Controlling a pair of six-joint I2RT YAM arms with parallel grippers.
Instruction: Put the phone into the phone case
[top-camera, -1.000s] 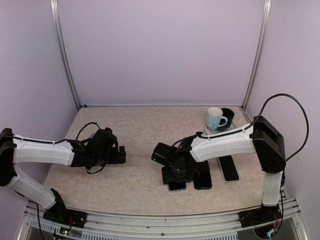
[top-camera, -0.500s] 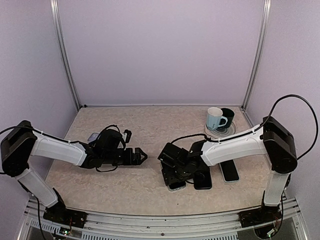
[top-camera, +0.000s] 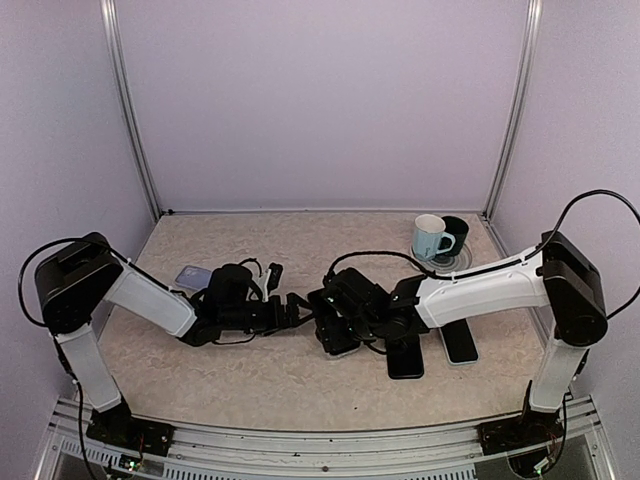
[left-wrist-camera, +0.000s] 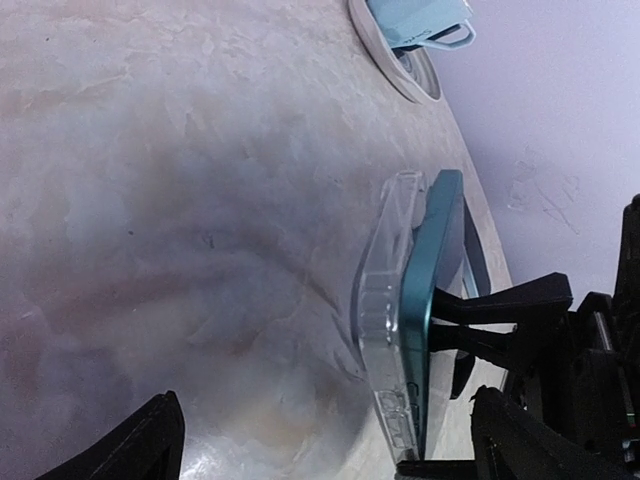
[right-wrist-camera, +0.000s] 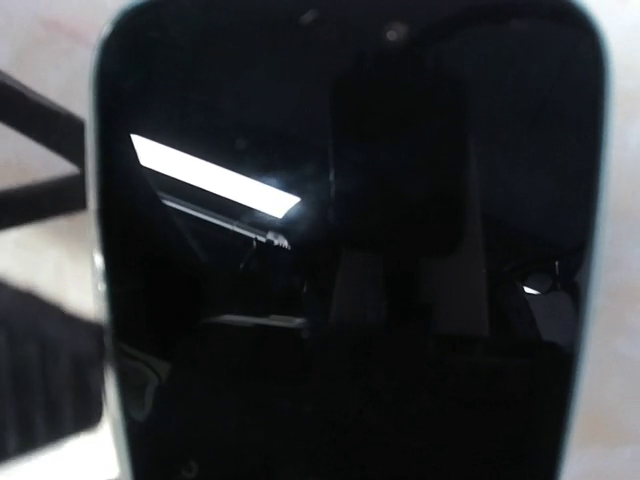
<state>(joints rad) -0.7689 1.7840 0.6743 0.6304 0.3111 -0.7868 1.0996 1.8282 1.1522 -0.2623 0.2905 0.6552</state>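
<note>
The teal phone (left-wrist-camera: 440, 300) stands on its edge above the table, with the clear phone case (left-wrist-camera: 385, 310) lying against its back, the upper end a little apart from it. My right gripper (top-camera: 335, 328) is shut on the phone (top-camera: 340, 343); its black fingers (left-wrist-camera: 500, 305) show behind the phone. The phone's black screen (right-wrist-camera: 350, 250) fills the right wrist view and hides the fingers there. My left gripper (left-wrist-camera: 335, 450) is open wide and empty, facing the case from close by. In the top view the left gripper (top-camera: 298, 308) is just left of the phone.
Two black phones (top-camera: 405, 362) (top-camera: 460, 342) lie flat on the table right of the grippers. A light blue mug (top-camera: 430, 238) and a dark mug (top-camera: 457, 232) stand on a saucer at the back right. A pale blue flat object (top-camera: 190, 275) lies behind my left arm.
My left arm has reached right, to the phone. My right gripper has lifted the phone off the table, tipped it on edge and carried it left, away from the black phones.
</note>
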